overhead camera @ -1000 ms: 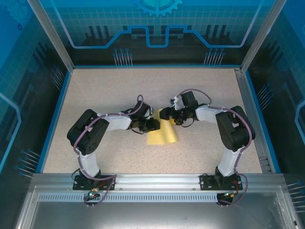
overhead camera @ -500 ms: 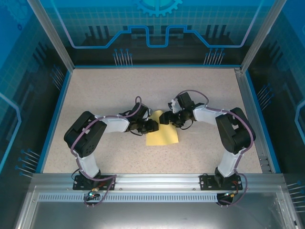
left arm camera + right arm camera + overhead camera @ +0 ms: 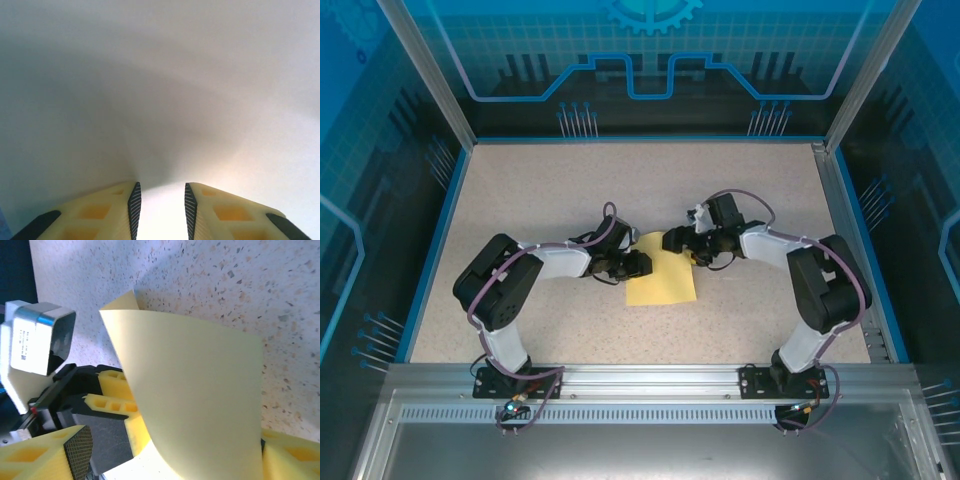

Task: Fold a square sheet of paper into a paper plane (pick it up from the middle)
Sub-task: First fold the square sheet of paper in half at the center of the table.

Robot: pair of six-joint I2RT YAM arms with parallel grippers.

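The square sheet of paper (image 3: 662, 285), pale yellow, lies mid-table between the two arms, its far part curled upward. My left gripper (image 3: 642, 264) sits at the sheet's left edge. In the left wrist view the paper (image 3: 160, 75) bows close over that gripper (image 3: 161, 192), whose jaws stand a narrow gap apart. My right gripper (image 3: 670, 241) is at the sheet's far edge. In the right wrist view the curled paper (image 3: 200, 390) rises between the wide-apart fingers of this gripper (image 3: 175, 450), open. The left gripper's yellow fingers (image 3: 112, 390) show behind the curl.
The speckled table (image 3: 540, 190) is bounded by a blue rim (image 3: 440, 240) and transparent walls. An aluminium rail (image 3: 650, 380) runs along the near edge by the arm bases. The left wrist's grey camera housing (image 3: 37, 340) sits close to the right gripper.
The right arm has shifted right and its gripper has drawn back a little along the sheet's far edge, its jaws narrowing. The left gripper has barely moved.
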